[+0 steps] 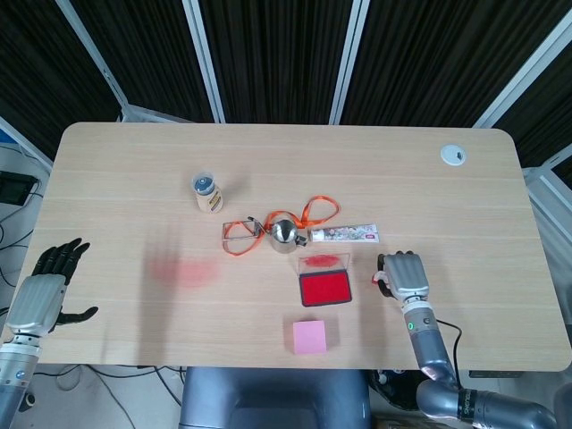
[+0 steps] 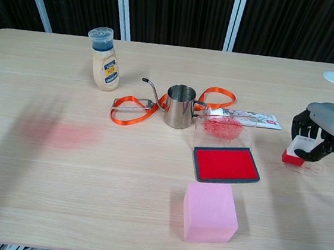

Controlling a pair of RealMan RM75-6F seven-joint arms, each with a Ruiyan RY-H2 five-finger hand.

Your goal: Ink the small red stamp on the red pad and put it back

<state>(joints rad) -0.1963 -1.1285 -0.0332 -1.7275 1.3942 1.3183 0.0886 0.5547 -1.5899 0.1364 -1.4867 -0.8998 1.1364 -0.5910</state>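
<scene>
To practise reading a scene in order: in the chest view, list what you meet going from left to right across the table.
Mayonnaise bottle → orange strap → steel pitcher → red ink pad → small red stamp, held by the right hand.

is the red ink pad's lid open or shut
Open: the black-rimmed red ink pad shows its bare red surface, and its clear lid stands raised behind it.

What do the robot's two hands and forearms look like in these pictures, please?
Both hands have silver-grey backs and black fingers. The left hand leads into a silver wrist. The right hand joins a grey forearm with a small green light, and a thin black cable loops beside it.
</scene>
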